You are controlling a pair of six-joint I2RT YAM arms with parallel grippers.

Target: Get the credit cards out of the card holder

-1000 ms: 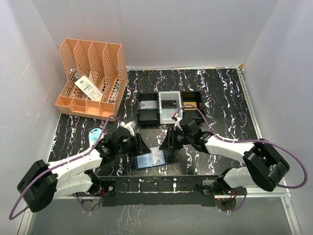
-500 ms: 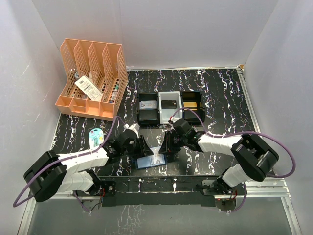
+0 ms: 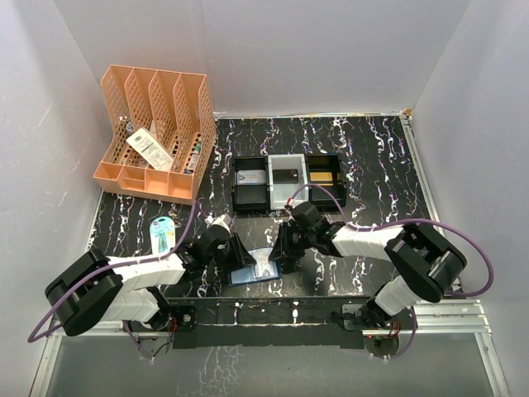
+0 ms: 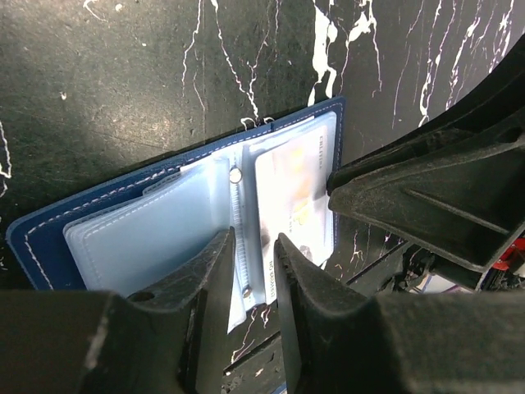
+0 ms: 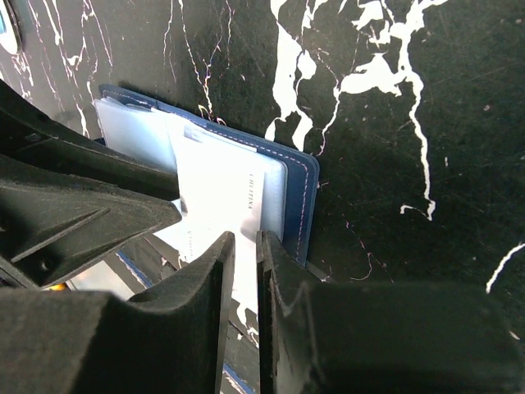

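As the card holder (image 3: 248,275) lay open, my left end effector (image 4: 253,242) and right end effector (image 5: 246,240) sat nearly clenched over it; whether either gripped anything, I couldn't tell.

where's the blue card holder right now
In the top view the open navy-blue bifold card holder lies on the black marbled table near its front edge, centre, between the left hand and right hand.
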